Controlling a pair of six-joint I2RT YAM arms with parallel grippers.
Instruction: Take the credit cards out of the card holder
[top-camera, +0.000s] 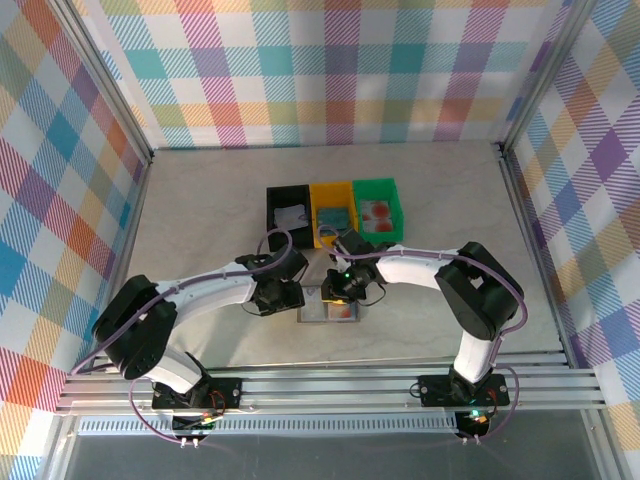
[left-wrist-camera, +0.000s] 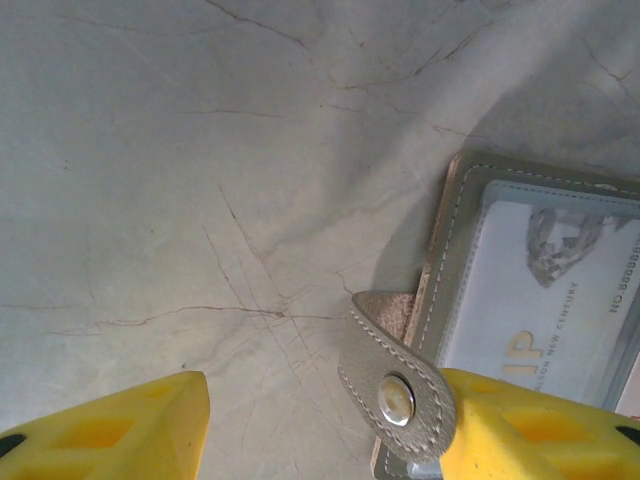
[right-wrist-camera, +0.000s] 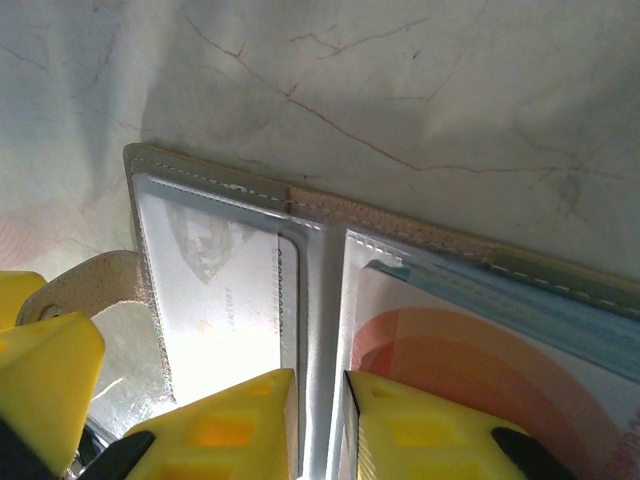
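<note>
the table (top-camera: 200, 220) looks smooth, so the whole wallet can skate on it if a card is tugged before anything pins it down. the black tray (top-camera: 273, 195), yellow tray (top-camera: 316, 190) and green tray (top-camera: 375, 183) sit just behind, and a card carried low could clip a rim. the card holder (top-camera: 335, 312) lies open and flat between the two arms, near the trays. the left gripper (left-wrist-camera: 320, 425) stands open, with one finger on the holder's outer edge and the other over the table. pressing there may clamp the pocket and trap the whitish-grey card (left-wrist-camera: 540, 320). the right gripper (right-wrist-camera: 320, 400) is almost closed, with a thin slit over the centre fold. we cannot tell if it pinches anything. there it may catch pocket film instead of the reddish-pink card (right-wrist-camera: 470, 390). the snap strap (left-wrist-camera: 395, 385) curls up beside the left finger and could snag it.
</note>
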